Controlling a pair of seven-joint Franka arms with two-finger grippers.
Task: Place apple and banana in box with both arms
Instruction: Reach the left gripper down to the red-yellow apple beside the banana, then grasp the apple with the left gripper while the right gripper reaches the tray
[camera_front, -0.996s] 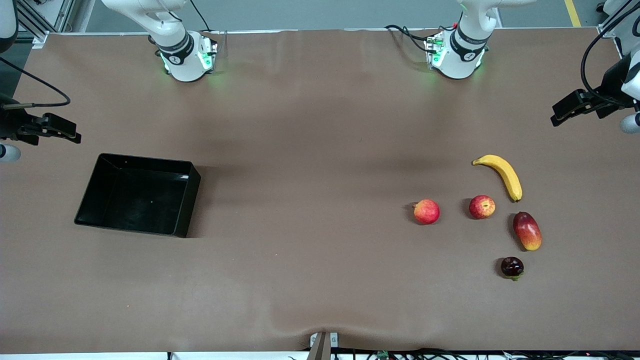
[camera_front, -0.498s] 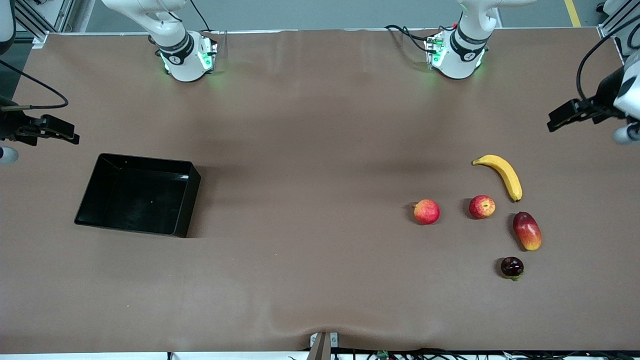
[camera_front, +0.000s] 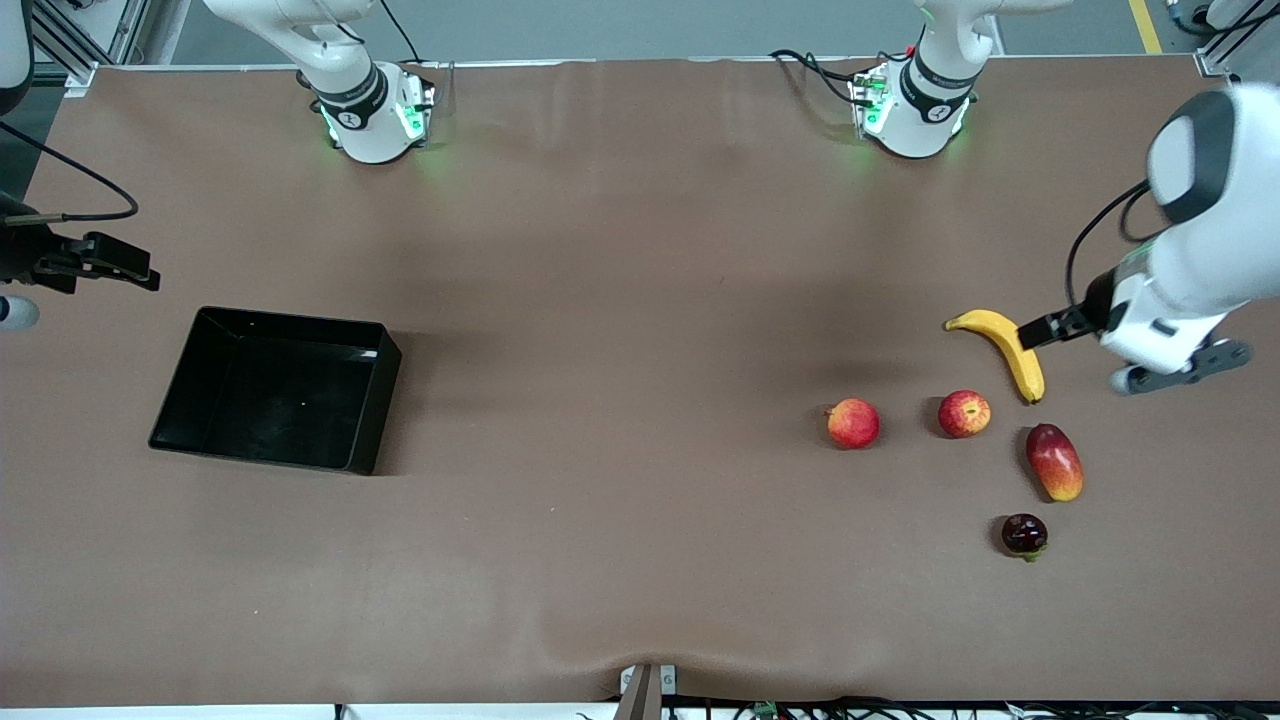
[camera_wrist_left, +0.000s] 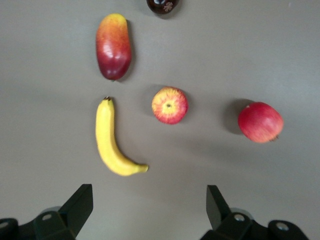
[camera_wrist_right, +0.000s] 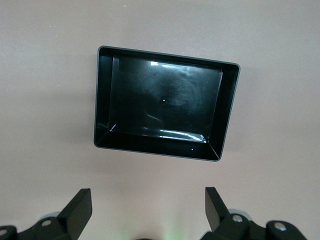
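- The table (camera_front: 640, 400), covered in brown, carried everything; both arm bases stood along its edge farthest from the front camera.
- The left arm (camera_front: 1200, 230) reached in over its own end of the table. The left gripper (camera_front: 1045, 328) hung in the air over the banana, its fingers (camera_wrist_left: 80, 205) spread wide with nothing between them.
- The right gripper (camera_front: 120, 265) waited at the right arm's end of the table, just off the box's edge that lies farthest from the front camera; its fingers (camera_wrist_right: 77, 210) also stood wide apart and empty.
- The box (camera_front: 200, 360) sat on the table toward the right arm's end, black, glossy, with nothing in it.
- The banana (camera_front: 1005, 345) lay on the table toward the left arm's end, outside the box and well apart from it.
- The mango (camera_front: 1054, 461) lay nearer the front camera than the banana, close to the banana's tip.
- The apple (camera_front: 964, 413) rested beside the banana, stem dimple up, not touching it.
- A second red fruit (camera_front: 853, 422) sat near the apple, toward the table's middle.
- A small dark fruit (camera_front: 1024, 534) sat nearest the front camera, close to the mango.
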